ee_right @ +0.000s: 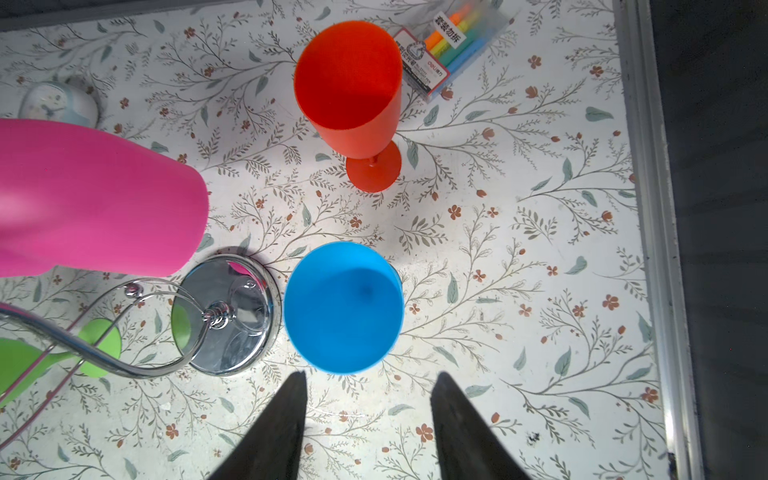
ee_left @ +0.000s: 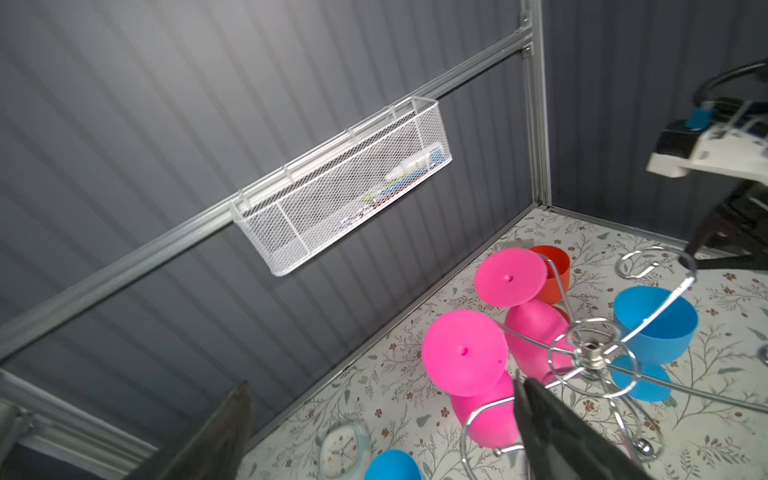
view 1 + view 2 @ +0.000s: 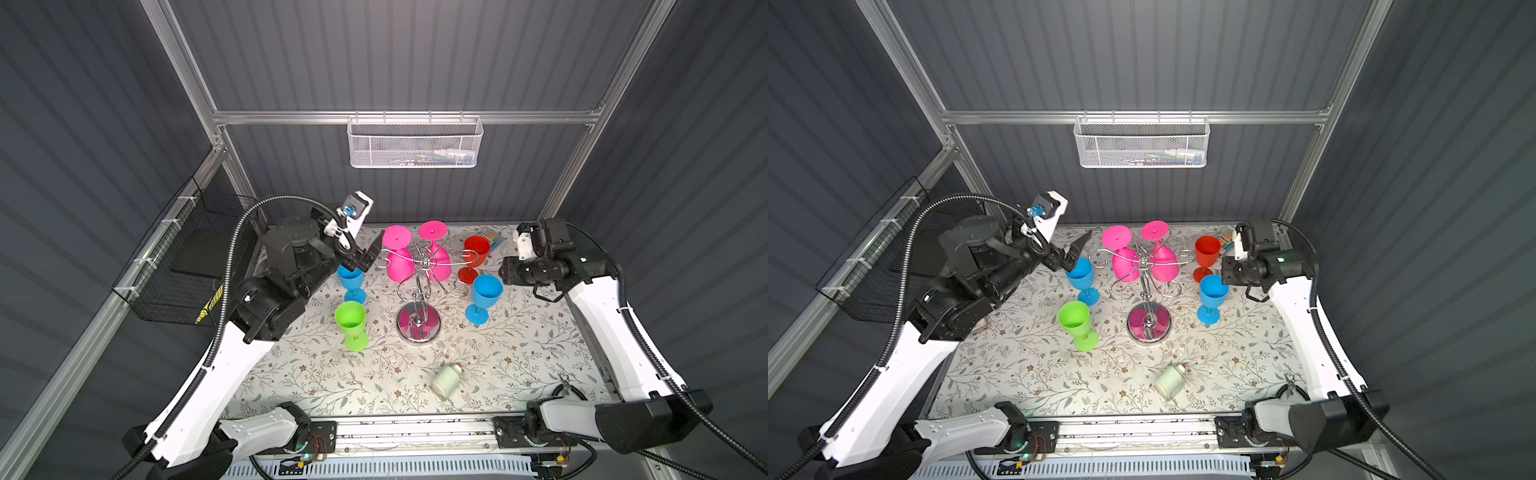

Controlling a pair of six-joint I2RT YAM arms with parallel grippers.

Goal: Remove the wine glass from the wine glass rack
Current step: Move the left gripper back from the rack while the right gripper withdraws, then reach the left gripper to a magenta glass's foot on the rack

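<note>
Two pink wine glasses hang upside down on the wine glass rack. Two blue glasses, one green glass and one red glass stand on the table. The left gripper gapes wide beside a rack arm. The right gripper has its jaws apart, empty, near one blue glass.

Highlighter pack: sticker reads "套装勿拆"; smaller print illegible.
</note>
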